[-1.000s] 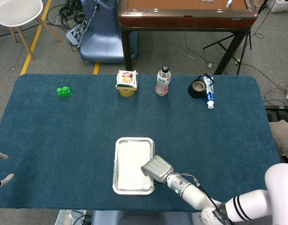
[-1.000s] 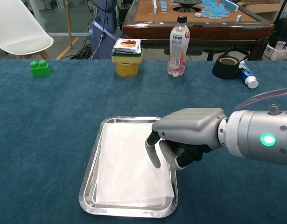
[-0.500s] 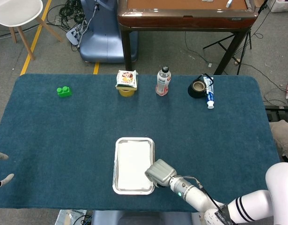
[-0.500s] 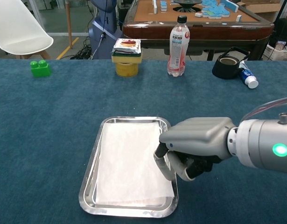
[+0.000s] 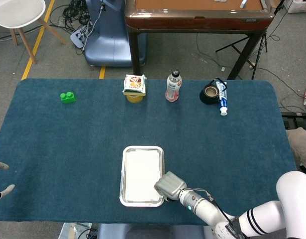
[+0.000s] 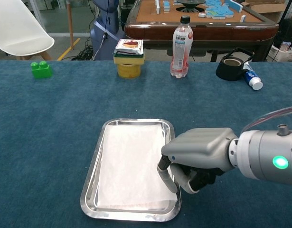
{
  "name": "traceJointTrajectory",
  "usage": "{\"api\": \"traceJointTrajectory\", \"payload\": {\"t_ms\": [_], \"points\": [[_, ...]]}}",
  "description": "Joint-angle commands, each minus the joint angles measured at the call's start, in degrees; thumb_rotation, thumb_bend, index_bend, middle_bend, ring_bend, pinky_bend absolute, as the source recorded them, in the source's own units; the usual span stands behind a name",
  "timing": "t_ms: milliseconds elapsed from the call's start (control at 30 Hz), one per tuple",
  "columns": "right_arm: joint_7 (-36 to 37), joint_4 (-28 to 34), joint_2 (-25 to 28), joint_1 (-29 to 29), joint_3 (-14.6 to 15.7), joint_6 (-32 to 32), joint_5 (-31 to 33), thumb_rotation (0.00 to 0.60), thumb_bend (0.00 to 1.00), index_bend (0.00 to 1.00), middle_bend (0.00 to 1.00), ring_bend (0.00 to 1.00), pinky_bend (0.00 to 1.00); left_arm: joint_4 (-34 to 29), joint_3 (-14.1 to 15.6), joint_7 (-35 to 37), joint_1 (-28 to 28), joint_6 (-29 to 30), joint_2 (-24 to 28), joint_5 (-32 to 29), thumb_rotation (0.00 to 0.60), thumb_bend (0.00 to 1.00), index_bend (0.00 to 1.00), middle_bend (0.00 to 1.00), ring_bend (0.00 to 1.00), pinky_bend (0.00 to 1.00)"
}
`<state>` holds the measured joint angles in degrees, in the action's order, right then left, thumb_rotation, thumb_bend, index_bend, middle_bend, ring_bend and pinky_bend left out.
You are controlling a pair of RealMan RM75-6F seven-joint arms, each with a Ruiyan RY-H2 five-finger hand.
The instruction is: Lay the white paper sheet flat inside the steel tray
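Right hand (image 6: pixel 195 159) fingers curled, grasp on white paper sheet (image 6: pixel 131 166) indeterminate at steel tray (image 6: pixel 91 183) right rim; risk: snagging sheet edge, lifting it.

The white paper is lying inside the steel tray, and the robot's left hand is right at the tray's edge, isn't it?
Not quite: it is the right hand at the steel tray edge, as the chest view shows. The white paper does lie inside the tray.
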<state>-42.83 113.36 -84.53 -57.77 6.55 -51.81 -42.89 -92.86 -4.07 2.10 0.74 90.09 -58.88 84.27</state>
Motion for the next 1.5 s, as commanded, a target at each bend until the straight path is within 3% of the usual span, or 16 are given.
{"api": "traceJointTrajectory", "payload": {"t_ms": [33, 533, 1500], "points": [[-0.39, -0.16, -0.21, -0.23, 0.30, -0.16, 0.22, 0.600, 1.00, 0.52, 1.00, 1.00, 1.00, 0.02, -0.02, 0.00, 0.01, 0.00, 0.00, -0.02, 0.600, 0.01, 0.43, 0.38, 0.32, 0.47], [-1.66, -0.59, -1.58, -1.15, 1.00, -1.30, 1.58, 0.600, 1.00, 0.44, 1.00, 1.00, 1.00, 0.02, 0.02, 0.05, 0.02, -0.03, 0.00, 0.03, 0.600, 0.01, 0.43, 0.38, 0.32, 0.47], [-1.72, -1.81, -4.49, -1.94, 1.26, -1.96, 2.73, 0.600, 1.00, 0.43, 1.00, 1.00, 1.00, -0.13, -0.03, 0.23, -0.09, 0.20, 0.19, 0.06, 0.600, 0.01, 0.43, 0.38, 0.32, 0.47]]}}
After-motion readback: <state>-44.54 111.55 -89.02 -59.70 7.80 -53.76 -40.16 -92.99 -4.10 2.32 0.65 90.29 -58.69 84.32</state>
